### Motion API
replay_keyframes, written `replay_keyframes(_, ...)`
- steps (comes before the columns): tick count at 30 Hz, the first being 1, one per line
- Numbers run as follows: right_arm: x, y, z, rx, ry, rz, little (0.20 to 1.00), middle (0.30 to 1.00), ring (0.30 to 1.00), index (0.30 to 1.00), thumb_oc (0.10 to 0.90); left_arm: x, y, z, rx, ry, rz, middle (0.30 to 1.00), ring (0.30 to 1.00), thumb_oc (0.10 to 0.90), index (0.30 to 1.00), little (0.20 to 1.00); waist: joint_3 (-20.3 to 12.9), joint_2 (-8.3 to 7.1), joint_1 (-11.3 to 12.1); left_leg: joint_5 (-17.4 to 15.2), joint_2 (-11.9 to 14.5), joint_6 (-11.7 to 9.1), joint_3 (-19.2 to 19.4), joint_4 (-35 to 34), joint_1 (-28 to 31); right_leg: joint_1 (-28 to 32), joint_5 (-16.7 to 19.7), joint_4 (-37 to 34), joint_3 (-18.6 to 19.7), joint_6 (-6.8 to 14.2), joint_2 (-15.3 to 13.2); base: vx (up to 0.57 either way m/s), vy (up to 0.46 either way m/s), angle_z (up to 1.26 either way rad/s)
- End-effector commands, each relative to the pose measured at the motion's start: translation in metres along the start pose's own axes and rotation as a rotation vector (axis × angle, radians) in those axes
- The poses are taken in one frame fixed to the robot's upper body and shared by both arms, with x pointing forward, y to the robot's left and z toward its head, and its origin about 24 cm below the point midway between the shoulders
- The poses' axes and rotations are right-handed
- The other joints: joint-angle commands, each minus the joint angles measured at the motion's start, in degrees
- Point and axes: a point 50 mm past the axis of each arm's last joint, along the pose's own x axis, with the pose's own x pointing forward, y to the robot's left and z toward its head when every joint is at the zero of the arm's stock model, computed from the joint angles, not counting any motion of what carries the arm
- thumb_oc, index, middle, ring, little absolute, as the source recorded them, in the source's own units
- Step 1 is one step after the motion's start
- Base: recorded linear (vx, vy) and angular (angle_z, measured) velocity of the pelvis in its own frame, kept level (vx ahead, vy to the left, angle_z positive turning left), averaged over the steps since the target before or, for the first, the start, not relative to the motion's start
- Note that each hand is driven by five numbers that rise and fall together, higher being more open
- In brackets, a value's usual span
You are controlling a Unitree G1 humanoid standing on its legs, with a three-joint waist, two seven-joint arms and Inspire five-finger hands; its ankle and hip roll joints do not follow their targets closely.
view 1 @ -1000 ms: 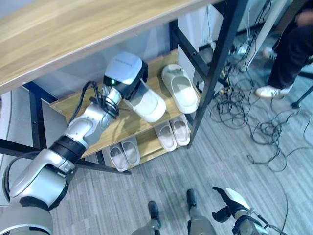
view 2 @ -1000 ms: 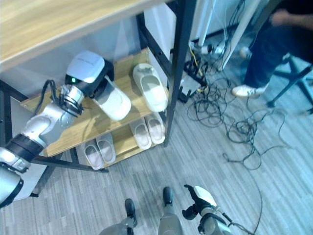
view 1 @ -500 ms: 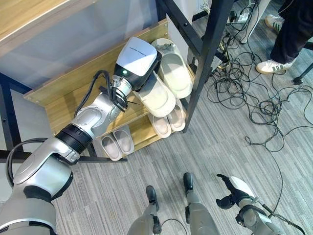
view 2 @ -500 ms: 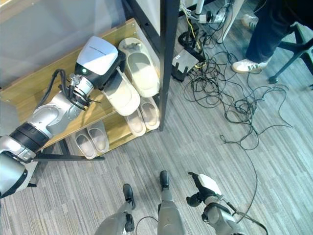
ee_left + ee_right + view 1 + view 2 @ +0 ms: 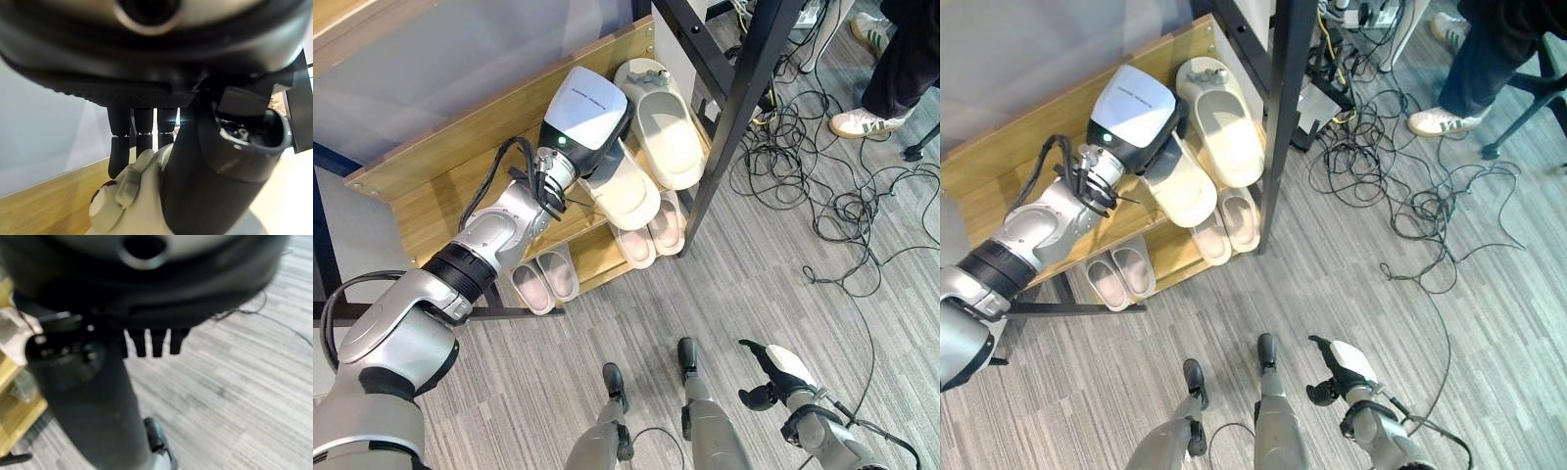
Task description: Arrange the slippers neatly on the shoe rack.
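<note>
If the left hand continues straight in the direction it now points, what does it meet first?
Probably the cream slipper already lying on the upper shelf. The left hand holds its own slipper right beside it; depth is unclear.

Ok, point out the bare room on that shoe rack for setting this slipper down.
Upper shelf: bare wood left of the left hand, out to the shelf's left end. Crowded on the right, where the held slipper lies close beside the other cream slipper by the black post. Lower shelf: two small pairs, a narrow gap between.
</note>
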Motion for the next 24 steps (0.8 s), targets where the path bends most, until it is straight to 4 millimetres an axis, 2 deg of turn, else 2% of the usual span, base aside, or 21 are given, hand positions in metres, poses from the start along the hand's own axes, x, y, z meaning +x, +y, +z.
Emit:
replay_keyframes(1, -0.009, -0.005, -0.005, -0.002, -0.033, -0.033, 0.9, 0.9, 0.9, 0.9, 0.8, 0.037, 0.07, -0.03, 0.118, 0.082, 0.288, 0.3, 0.3, 0.4, 0.3, 0.3, -4.1, -2.37, -0.1, -1.7, -0.4, -0.8, -1.9, 0.1, -2.7, -4.3, -7.5, 6.6, 2.7, 3.4, -0.3, 0.0, 0.0, 0.0)
replay_keyframes(9, -0.008, -0.009, -0.004, -0.012, -0.043, -0.049, 0.9, 0.9, 0.9, 0.9, 0.8, 0.043, 0.073, -0.024, 0.119, 0.066, 0.309, 0.3, 0.3, 0.4, 0.3, 0.3, -4.0, -2.08, -0.4, -1.7, -0.5, -0.9, -1.7, 0.1, -3.3, -5.2, -7.5, 6.8, 3.0, 3.3, -0.3, 0.0, 0.0, 0.0)
replay_keyframes(10, -0.008, -0.01, -0.003, -0.013, -0.053, -0.05, 0.9, 0.9, 0.9, 0.9, 0.8, 0.044, 0.074, -0.023, 0.12, 0.066, 0.312, 0.9, 0.9, 0.8, 0.9, 0.9, -3.9, -1.91, -0.5, -1.7, -0.5, -0.9, -1.6, 0.1, -3.5, -5.5, -7.5, 7.0, 3.1, 3.3, -0.3, 0.0, 0.0, 0.0)
replay_keyframes(18, -0.009, -0.008, -0.005, -0.022, -0.047, -0.045, 0.9, 0.9, 0.9, 0.9, 0.8, 0.046, 0.079, -0.024, 0.105, 0.069, 0.336, 0.9, 0.9, 0.8, 0.9, 0.9, -4.1, -1.45, -0.5, -1.8, -0.4, -1.0, -1.4, 0.1, -3.7, -5.8, -7.3, 6.8, 3.2, 3.3, -0.3, 0.0, 0.0, 0.0)
replay_keyframes(24, -0.009, -0.005, -0.004, -0.015, -0.043, -0.042, 0.9, 0.9, 0.9, 0.9, 0.8, 0.044, 0.075, -0.019, 0.064, 0.058, 0.335, 0.9, 0.9, 0.8, 0.9, 0.9, -4.5, -1.23, -0.3, -1.9, -0.5, -1.1, -1.3, 0.1, -3.4, -5.1, -7.4, 6.4, 3.0, 3.3, -0.3, 0.0, 0.0, 0.0)
